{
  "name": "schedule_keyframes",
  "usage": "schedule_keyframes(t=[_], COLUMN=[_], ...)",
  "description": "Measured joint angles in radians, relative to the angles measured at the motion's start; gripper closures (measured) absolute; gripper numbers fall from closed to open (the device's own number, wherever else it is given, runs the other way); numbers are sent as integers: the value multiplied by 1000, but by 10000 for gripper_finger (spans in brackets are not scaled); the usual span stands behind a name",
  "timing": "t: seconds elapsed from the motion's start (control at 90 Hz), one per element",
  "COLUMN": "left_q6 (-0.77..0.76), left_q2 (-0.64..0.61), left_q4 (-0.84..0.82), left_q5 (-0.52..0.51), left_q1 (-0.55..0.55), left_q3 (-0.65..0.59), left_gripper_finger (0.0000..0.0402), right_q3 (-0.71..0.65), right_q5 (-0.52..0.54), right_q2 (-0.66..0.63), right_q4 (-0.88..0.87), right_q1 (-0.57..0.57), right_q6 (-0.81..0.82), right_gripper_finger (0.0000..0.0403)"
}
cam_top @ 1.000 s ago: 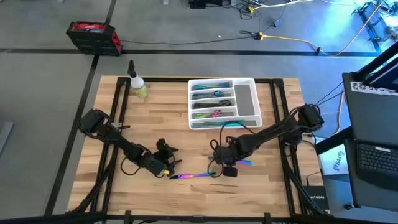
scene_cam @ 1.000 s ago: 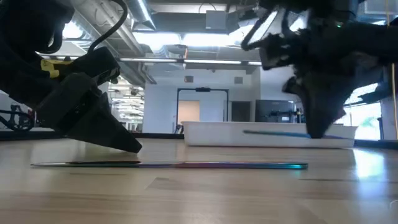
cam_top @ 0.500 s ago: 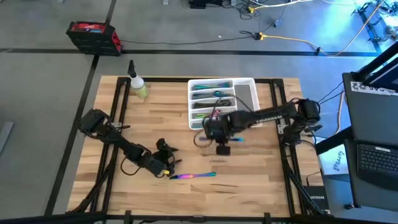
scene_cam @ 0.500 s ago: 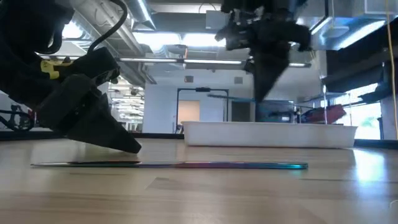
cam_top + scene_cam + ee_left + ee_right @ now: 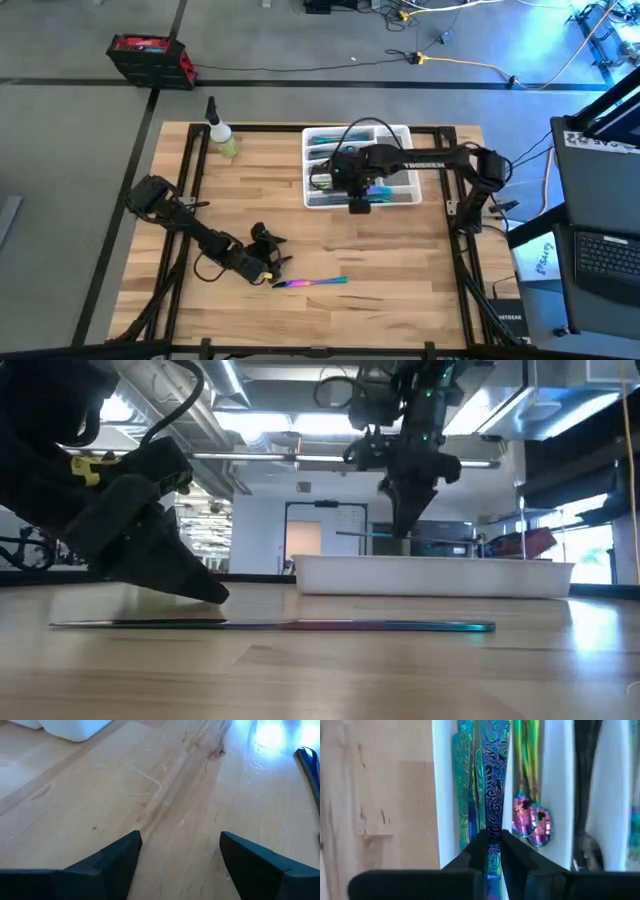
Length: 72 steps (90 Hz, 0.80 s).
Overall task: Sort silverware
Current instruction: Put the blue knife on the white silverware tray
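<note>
Holding my right gripper [image 5: 492,851] over the white compartmented plastic tray [image 5: 400,190] at twelve o'clock, fingers pinching an iridescent rainbow metal knife [image 5: 493,795] lengthwise to match its slot; left gripper [image 5: 180,860] waits spread at seven o'clock beside another rainbow utensil [image 5: 310,283].

Wooden table [image 5: 420,260]: tray [image 5: 398,190], bottle [image 5: 222,137], utensil [image 5: 310,283].

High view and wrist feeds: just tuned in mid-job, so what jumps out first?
The right gripper hangs over the white compartmented tray at the table's far side, shut on an iridescent utensil above a slot already holding similar pieces. Nearer the front edge, one rainbow utensil lies alone on the wood, with the open left gripper resting beside its end.
</note>
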Motion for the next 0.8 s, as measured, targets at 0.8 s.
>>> schedule_keyframes(t=[0.8], left_q6=[-12], left_q2=[0], left_q4=[-1], left_q5=[0], left_q1=[-2], left_q3=[0], left_gripper_finger=[139], right_q3=[-2], right_q5=[10], right_q2=[89], right_q4=[84], right_q1=[70], right_q6=[65], right_gripper_finger=[242])
